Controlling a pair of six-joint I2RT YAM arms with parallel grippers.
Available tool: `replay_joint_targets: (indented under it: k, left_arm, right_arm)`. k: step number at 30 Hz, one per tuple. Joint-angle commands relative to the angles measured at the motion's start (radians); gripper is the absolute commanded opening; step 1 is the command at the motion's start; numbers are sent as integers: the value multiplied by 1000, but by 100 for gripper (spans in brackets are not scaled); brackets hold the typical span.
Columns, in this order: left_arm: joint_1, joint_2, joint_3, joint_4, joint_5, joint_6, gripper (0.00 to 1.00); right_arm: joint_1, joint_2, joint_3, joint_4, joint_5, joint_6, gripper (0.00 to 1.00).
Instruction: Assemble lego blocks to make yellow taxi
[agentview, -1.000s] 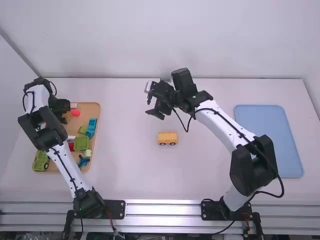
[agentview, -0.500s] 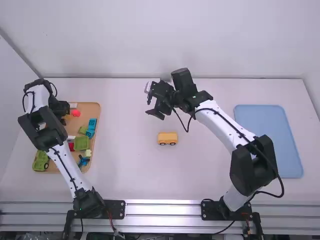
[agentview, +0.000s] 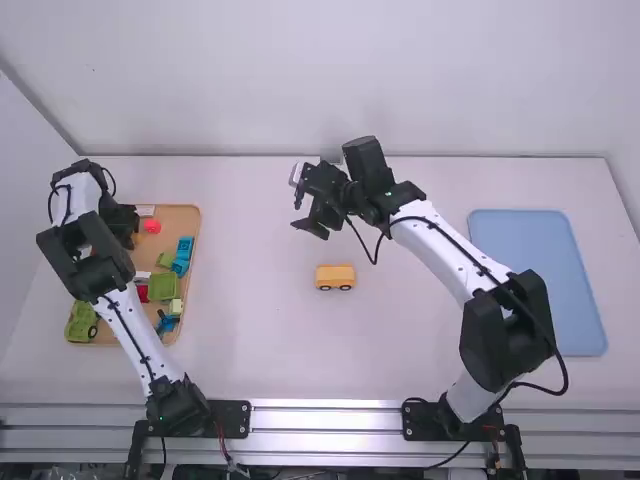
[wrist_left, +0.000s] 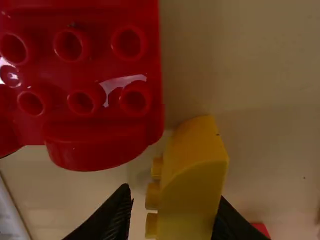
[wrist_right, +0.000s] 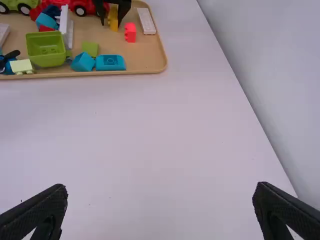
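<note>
My left gripper (agentview: 124, 222) is over the far part of the wooden tray. In the left wrist view, the open left gripper (wrist_left: 175, 212) straddles a curved yellow block (wrist_left: 192, 185), with a slight gap on its studded side. That yellow block (wrist_right: 113, 18) stands between the left fingers in the right wrist view too. A yellow wheeled block (agentview: 335, 277) rests on the table near the middle. Beyond it, the right gripper (agentview: 305, 214) is held above the table. Nothing is between the widely spread fingers of the right gripper (wrist_right: 161, 189).
The wooden tray (agentview: 187, 215) also holds a red block (agentview: 152, 226), blue blocks (agentview: 184, 250), a green bin-shaped piece (agentview: 163, 287) and a green vehicle (agentview: 81, 323). Beside the yellow block is a red studded vehicle (wrist_left: 100, 117). A blue tray (agentview: 540, 285) lies on the right.
My left gripper has shifted slightly toward the near side over the tray. The right arm and the yellow wheeled block have kept still.
</note>
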Motion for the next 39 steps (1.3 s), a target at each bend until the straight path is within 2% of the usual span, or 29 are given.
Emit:
replay_joint_targets:
  k: [1, 2, 11, 19, 24, 27, 29, 30, 36, 39]
  left_arm:
    - [-5, 2, -7, -16, -11, -2, 37]
    - [-5, 2, -7, -17, -11, -1, 41]
    - [-2, 2, -47, 21, 39, 0, 40]
    - [-3, 2, -68, 29, 12, 6, 27]
    - [-2, 2, -67, 14, 23, 6, 27]
    - [-2, 2, -67, 10, 23, 7, 23]
    - [-3, 2, -66, 2, 20, 7, 5]
    - [-3, 2, -66, 1, 18, 7, 2]
    - [-2, 0, -37, 7, 3, 45, 2]
    - [-3, -23, 20, -43, -40, 92, 2]
  right_arm:
    - [3, -15, 0, 2, -6, -2, 99]
    - [3, -15, 0, 2, -6, -2, 99]
    - [3, -15, 0, 2, -5, -1, 99]
    - [2, -15, 0, -2, -6, -2, 99]
    - [3, -15, 0, 2, -5, -2, 99]
    - [2, -15, 0, 1, -6, -2, 99]
    - [2, -15, 0, 0, -5, -2, 99]
    - [2, -15, 0, 0, -6, -2, 99]
    - [-3, -15, 0, 2, -5, -2, 99]
    - [-13, -15, 0, 2, -6, 1, 99]
